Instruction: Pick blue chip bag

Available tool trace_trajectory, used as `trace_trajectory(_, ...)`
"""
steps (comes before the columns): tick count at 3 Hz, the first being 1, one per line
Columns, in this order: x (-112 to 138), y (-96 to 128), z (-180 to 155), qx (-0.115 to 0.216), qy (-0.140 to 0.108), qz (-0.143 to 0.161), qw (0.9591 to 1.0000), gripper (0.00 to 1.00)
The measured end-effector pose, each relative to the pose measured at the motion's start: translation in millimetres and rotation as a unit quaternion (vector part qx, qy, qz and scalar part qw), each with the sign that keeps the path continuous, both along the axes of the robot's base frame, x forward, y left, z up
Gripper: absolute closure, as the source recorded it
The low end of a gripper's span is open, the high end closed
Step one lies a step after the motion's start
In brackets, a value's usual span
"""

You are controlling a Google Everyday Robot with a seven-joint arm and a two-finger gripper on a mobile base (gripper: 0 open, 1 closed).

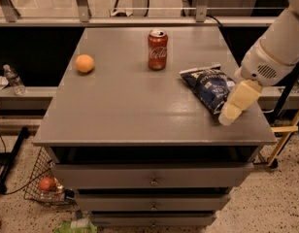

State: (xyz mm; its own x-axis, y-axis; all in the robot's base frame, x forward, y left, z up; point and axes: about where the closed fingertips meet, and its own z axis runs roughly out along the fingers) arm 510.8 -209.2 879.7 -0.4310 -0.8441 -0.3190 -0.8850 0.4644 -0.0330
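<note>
The blue chip bag (207, 85) lies flat on the right side of the grey cabinet top (130, 106). It is dark navy, crinkled, with white lettering and a white sealed edge. My gripper (233, 109) hangs from the white arm (273, 47) that comes in from the upper right. It is cream-coloured, points down and left, and sits at the bag's right end near the top's right front corner, covering part of the bag. It holds nothing that I can see.
A red Coca-Cola can (157, 49) stands upright behind and left of the bag. An orange (84, 63) lies at the left. Drawers (152, 178) are below the top. A water bottle (13, 79) and a wire basket (45, 183) are at the left.
</note>
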Motion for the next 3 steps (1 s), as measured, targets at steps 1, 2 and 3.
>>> trace_trajectory(1, 23, 3, -24, -0.019, 0.005, -0.014, 0.9997, 0.0)
trace_trajectory(2, 36, 3, -37, -0.037, 0.001, -0.026, 0.999, 0.18)
trace_trajectory(3, 44, 3, -42, -0.047, -0.003, -0.032, 0.9984, 0.41)
